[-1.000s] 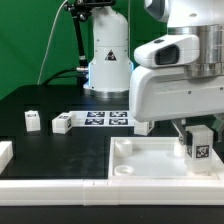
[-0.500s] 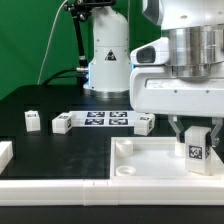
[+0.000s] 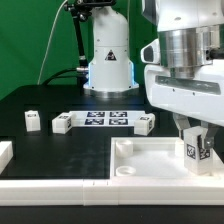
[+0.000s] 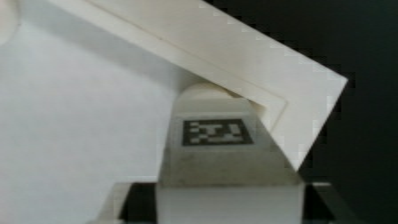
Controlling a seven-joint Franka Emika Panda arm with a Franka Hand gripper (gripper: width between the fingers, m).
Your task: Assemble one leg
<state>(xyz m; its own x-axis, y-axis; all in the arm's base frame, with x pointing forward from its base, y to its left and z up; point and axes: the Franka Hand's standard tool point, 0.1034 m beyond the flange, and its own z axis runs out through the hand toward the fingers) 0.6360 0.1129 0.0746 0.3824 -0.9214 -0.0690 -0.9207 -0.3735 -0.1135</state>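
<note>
My gripper (image 3: 197, 138) is shut on a white leg (image 3: 196, 148) with a black-and-white tag, held upright over the near right corner of the wide white panel (image 3: 150, 160). In the wrist view the leg (image 4: 219, 140) runs from between my dark fingers (image 4: 139, 202) down to the panel's corner (image 4: 267, 70); its lower end sits at a corner socket. Three more legs lie on the black table: one at the exterior view's left (image 3: 32, 120), one beside the marker board (image 3: 62, 123) and one at its right end (image 3: 146, 123).
The marker board (image 3: 105, 119) lies flat at the table's middle back. A white robot base (image 3: 108, 60) stands behind it against a green screen. A white ledge (image 3: 50, 186) runs along the front, with a white block (image 3: 4, 152) at the left edge.
The wrist has turned about its vertical axis, and the held leg has turned with it and stayed nearly in place over the panel's corner.
</note>
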